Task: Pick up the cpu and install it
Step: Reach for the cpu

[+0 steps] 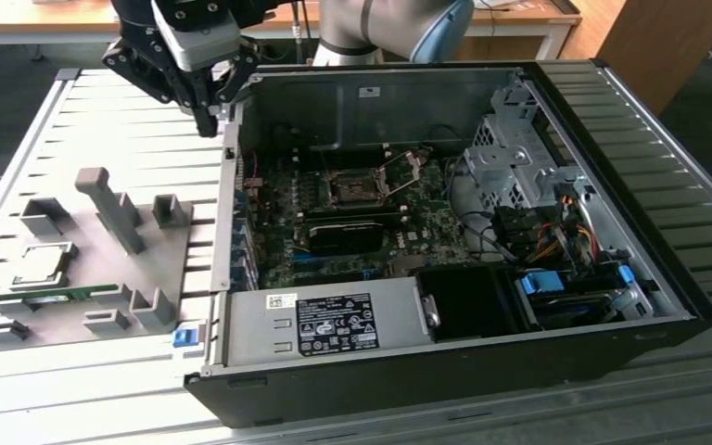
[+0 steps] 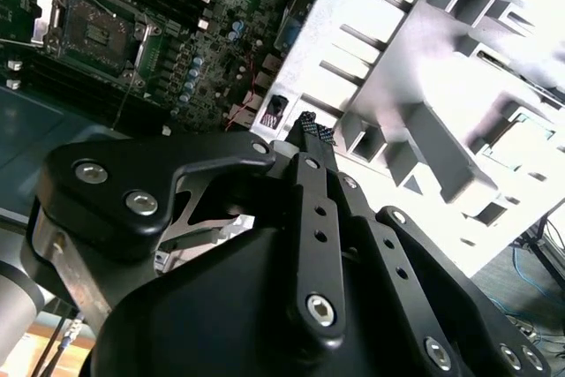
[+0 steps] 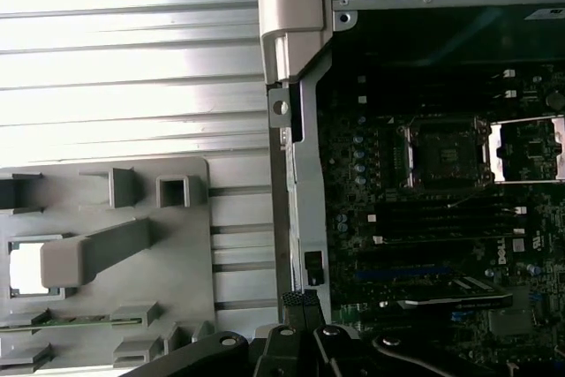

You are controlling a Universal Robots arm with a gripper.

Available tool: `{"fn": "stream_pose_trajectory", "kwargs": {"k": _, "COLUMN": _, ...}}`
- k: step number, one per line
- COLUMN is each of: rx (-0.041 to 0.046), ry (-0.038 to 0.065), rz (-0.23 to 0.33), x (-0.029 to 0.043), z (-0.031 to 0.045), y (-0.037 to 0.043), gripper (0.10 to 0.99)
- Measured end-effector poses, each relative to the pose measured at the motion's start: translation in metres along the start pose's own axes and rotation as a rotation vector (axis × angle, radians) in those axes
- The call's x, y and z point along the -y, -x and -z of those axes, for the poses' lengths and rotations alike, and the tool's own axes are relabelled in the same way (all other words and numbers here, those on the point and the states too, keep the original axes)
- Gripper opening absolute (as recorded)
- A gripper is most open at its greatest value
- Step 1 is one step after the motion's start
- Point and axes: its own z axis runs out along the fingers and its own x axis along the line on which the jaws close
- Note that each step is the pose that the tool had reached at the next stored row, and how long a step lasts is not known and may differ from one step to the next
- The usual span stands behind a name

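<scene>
Gripper: the gripper (image 1: 208, 127) has its fingers drawn together with nothing between them, tips pointing down.
Gripper position: it hangs over the table (image 1: 96, 102), just beside the far corner of the case (image 1: 455, 380) on the exterior view's left.
Gripper in the wrist views: in both wrist views the joined tips of the gripper (image 2: 311, 126) (image 3: 300, 299) lie over the case's side wall, between the board and the plate.
Cpu: the cpu (image 1: 37, 262) lies flat, silver top up, in a square nest on the plate (image 1: 103, 273) — well apart from the gripper and not touched by it.
Cpu in the first wrist view: the cpu (image 3: 25, 268) is a bright square beside a long grey block.
Plate: grey, flat on the table at the exterior view's left of the case, with grey blocks (image 1: 115, 209) standing on it.
Memory stick: the memory stick (image 1: 53, 297) is green and narrow and lies on the plate just beside the cpu, on its near side.
Case: open and lying on its side, with the board (image 1: 430, 232) facing up.
Socket: the socket (image 1: 359, 190) sits near the middle of the board with its metal frame swung up and open.
Power supply: the power supply (image 1: 319, 324) is a grey box with labels along the case's near edge.
Table: pale metal slats.
</scene>
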Motion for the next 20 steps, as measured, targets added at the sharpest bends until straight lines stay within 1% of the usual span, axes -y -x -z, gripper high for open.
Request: {"fn": "stream_pose_trajectory", "kwargs": {"k": 20, "rx": -0.0001, "ry": 0.0, "rz": 0.0, "x": 0.0008, "z": -0.0016, "y": -0.0092, "gripper": 0.106}}
